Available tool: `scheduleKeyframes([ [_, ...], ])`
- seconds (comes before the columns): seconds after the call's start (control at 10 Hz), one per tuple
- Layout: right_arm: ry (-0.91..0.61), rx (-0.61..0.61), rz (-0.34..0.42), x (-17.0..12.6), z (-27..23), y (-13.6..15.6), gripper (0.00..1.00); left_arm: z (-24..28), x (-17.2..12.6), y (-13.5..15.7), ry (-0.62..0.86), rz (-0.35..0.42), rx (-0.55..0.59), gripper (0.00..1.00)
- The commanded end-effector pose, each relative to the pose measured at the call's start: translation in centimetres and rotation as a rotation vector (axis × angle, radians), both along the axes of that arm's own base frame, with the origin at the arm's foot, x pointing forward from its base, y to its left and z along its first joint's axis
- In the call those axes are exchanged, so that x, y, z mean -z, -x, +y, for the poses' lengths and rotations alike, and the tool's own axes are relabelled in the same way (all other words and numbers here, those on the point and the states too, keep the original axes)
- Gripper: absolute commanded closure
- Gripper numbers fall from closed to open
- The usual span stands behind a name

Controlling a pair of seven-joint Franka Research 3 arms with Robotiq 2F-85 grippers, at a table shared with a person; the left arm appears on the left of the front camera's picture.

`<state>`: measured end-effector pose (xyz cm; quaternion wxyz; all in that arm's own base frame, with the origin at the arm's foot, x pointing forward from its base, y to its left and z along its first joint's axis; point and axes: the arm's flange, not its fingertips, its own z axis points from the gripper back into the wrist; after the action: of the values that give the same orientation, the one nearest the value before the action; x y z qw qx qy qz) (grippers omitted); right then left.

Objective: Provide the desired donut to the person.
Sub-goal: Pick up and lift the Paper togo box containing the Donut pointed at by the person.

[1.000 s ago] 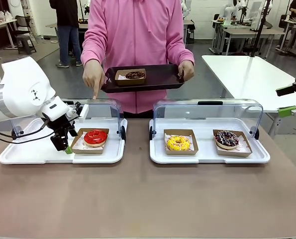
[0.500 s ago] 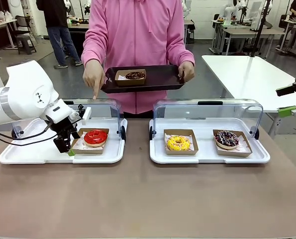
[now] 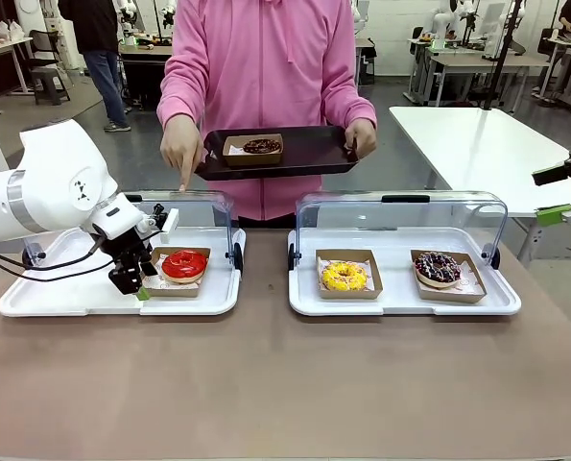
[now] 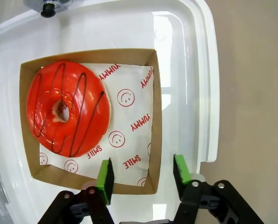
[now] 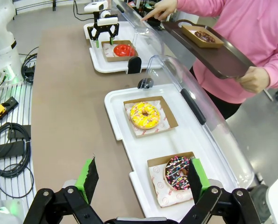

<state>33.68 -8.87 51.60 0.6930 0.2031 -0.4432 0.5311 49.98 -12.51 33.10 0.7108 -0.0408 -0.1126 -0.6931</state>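
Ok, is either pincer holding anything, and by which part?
Nothing held. The left pincer is open astride the red donut's box wall; the right pincer is open, empty.

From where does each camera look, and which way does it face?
Front: between the arms, facing across the table at the person; the left tool shows.
Left wrist: above the red donut, looking down; its open tool at bottom.
Right wrist: by the table's right end, looking along it; open right tool below.
Shared: all three show the red donut.
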Motion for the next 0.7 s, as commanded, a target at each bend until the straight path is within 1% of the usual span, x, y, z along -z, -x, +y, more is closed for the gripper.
scheduleKeyframes([
  [0.0, -0.013, -0.009, -0.016, 0.10, 0.08, -0.24, 0.00, -0.12, 0.17, -0.75, -0.015, -0.005, -0.026, 1.00],
  [0.6, -0.013, -0.009, -0.016, 0.10, 0.08, -0.24, 0.00, -0.22, 0.27, -0.89, -0.014, -0.006, -0.015, 1.00],
])
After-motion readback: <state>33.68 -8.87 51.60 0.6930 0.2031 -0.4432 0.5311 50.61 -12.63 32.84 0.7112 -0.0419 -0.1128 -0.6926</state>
